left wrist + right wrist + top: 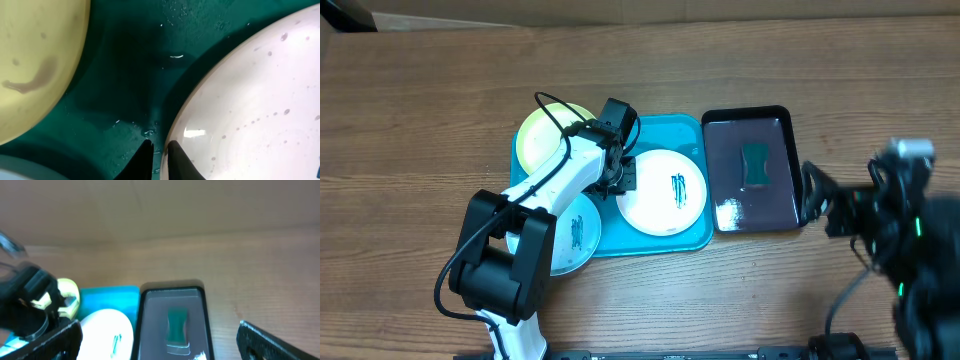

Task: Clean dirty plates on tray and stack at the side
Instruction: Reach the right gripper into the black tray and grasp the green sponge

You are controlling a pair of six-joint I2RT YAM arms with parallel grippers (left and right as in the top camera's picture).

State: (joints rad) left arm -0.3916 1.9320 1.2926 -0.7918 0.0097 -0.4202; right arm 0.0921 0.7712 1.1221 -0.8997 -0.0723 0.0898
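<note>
Across a brown wood-grain counter [420,120], found a large turquoise-blue rectangular plastic tray [665,130] near the middle and, just beside it on the right, a smaller black tray [775,135] with a green sponge [754,165] lying in it. Counted three plates on the turquoise tray: a round yellow-green plastic plate [542,135] at the far left corner, a round white plastic plate [660,195] with teal scribbles toward the right, and a round pale blue plastic plate [575,240] at the near left, partly hidden under the arm and seemingly overhanging the rim. Saw none stacked on bare counter yet. Caught the left hand [159,157] low between the yellow-green and white plates, clenched to a narrow slit at the white plate's rim, apparently pinching it. Noted the right hand [812,195] spread wide and holding nothing, hovering off the black tray's right side, apart from the sponge. Judged the thin rim pinch the weak spot: with droplets on plate and tray floor, could slip free on lifting, or tilt and knock the yellow-green neighbour. Judged also a dragged plate likely to nudge the pale blue one off the tray edge.
</note>
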